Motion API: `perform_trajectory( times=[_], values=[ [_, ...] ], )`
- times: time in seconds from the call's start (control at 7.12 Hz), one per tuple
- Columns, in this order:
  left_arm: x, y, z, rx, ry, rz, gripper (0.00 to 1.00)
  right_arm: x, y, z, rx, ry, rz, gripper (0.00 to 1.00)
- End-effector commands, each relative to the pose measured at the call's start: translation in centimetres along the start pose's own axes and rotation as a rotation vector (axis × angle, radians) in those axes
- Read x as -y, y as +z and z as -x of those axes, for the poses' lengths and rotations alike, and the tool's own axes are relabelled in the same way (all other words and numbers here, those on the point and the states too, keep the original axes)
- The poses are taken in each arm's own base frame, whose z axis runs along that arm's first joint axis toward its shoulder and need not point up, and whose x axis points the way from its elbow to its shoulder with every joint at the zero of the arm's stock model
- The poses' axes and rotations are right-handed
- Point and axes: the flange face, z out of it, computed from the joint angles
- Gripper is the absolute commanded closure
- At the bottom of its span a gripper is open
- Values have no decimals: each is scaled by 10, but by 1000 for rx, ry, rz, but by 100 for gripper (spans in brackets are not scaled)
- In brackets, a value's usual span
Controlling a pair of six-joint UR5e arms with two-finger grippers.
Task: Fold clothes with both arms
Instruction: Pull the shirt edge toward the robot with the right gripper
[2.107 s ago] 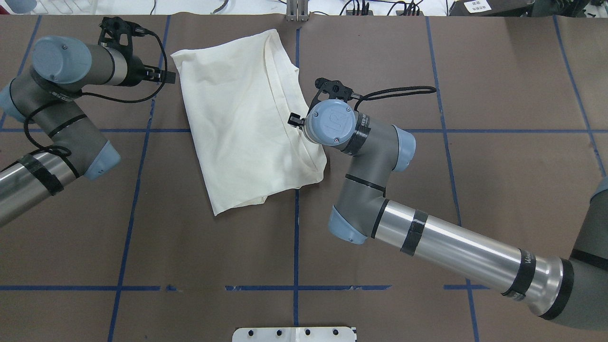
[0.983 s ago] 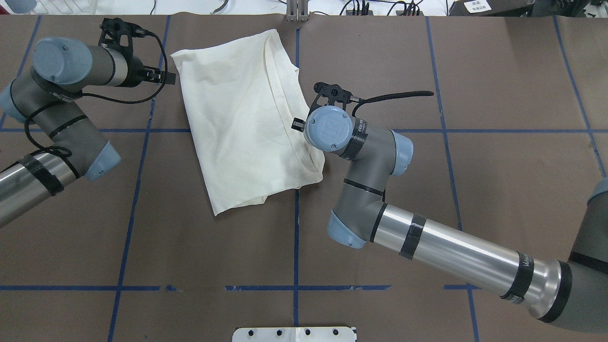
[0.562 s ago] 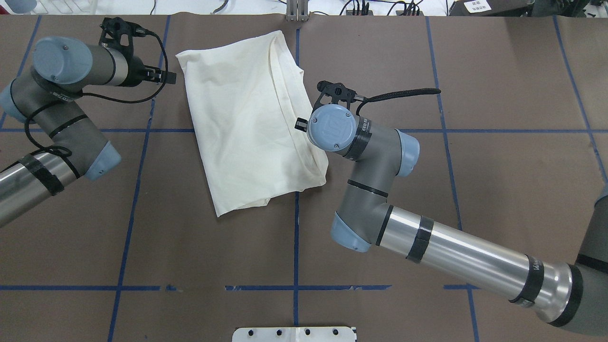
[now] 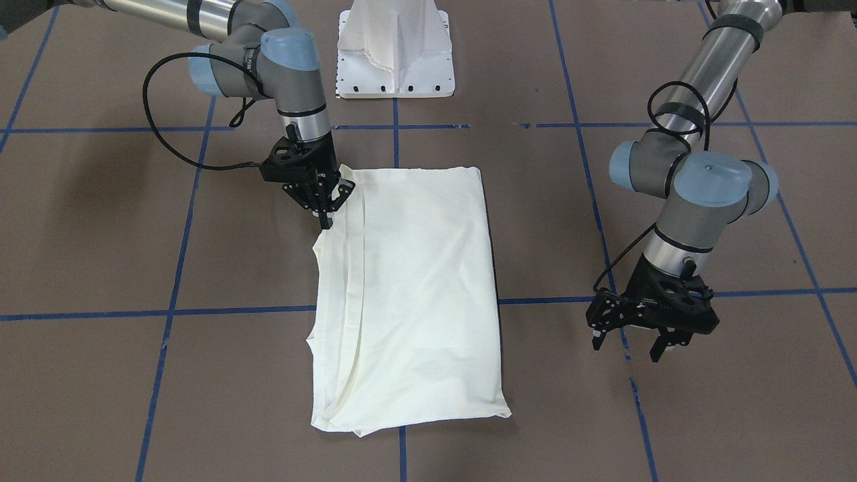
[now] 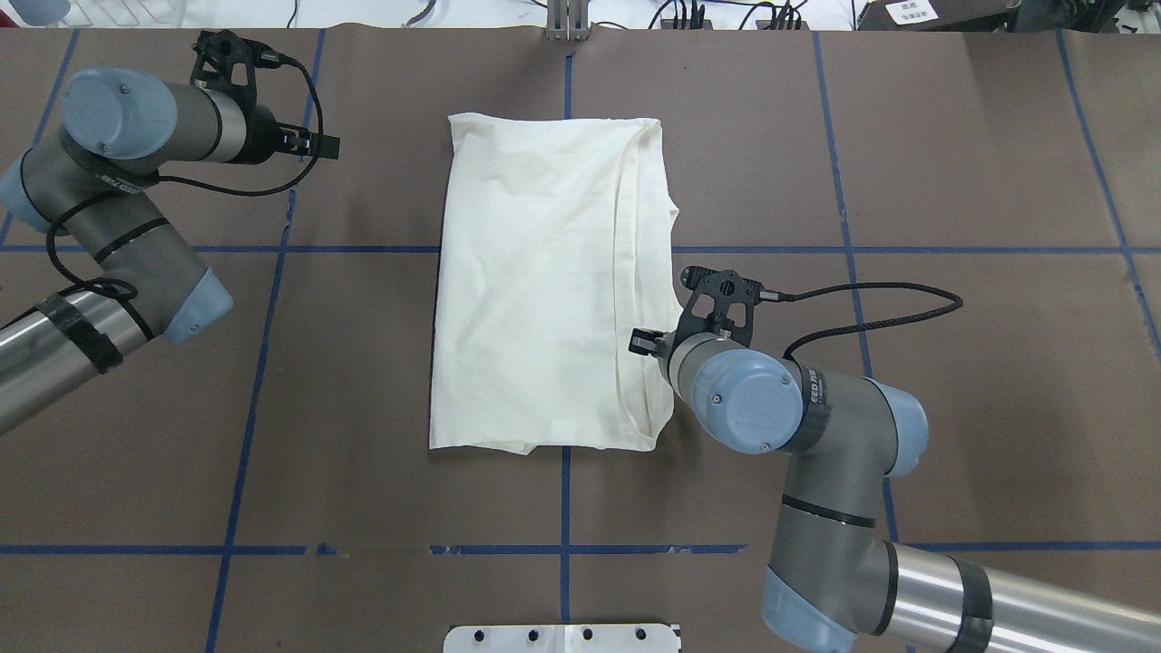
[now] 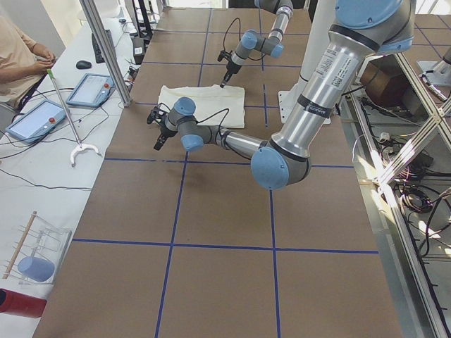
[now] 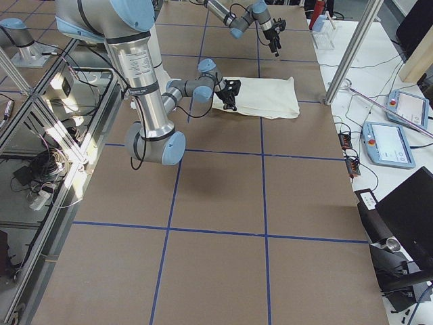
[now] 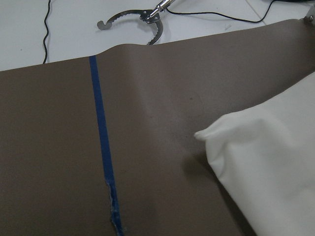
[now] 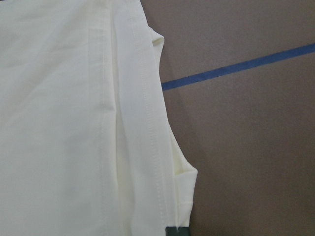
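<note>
The clothes are one cream-white shirt (image 5: 535, 281), folded into a long rectangle and lying plain side up, square to the blue grid. My right gripper (image 4: 326, 215) is shut on the hemmed long edge of the shirt (image 4: 408, 294), near the corner closest to my base. In the right wrist view a dark fingertip (image 9: 176, 230) sits on that hem (image 9: 147, 123). Off the opposite long side my left gripper (image 4: 628, 343) hangs open just above the table, holding nothing. The left wrist view shows only a shirt corner (image 8: 266, 162) and no fingers.
Blue tape lines (image 5: 564, 508) grid the brown table cover. The white pedestal base (image 4: 395, 60) stands at the robot's edge. A side table past the far edge carries tablets (image 6: 91, 88), a grabber tool (image 8: 142, 17) and a person's arm (image 6: 21, 60); a metal post (image 6: 106, 53) stands there.
My right gripper has pulled back toward the base and rightward with the shirt's edge. The shirt has swung from tilted to straight along the grid and shifted right. The left arm has barely moved.
</note>
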Motion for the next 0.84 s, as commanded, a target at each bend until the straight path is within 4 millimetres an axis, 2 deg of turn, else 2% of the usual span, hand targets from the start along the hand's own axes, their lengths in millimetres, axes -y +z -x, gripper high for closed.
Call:
perform_trajectory(
  times=[0.0,0.14,0.28,0.42,0.56,0.7],
  values=[
    [1,-2,-2,-5,0,-3,0,-9,-6,-17,-5,-25,0,20],
    [1,-3,-4,-12,1,-1,0,-11,-6,-15,-3,-52,9,0],
    [-1,-7,-10,-51,4,33,0,-9,-20,-4,31,-181,20,0],
    [-13,-15,-4,-69,3,56,0,-12,-28,-1,49,-285,55,0],
    [-21,-25,1,-71,2,54,0,-26,-30,3,58,-353,74,0],
    [-23,-27,4,-70,3,55,0,-55,-31,6,63,-412,91,0]
  ],
)
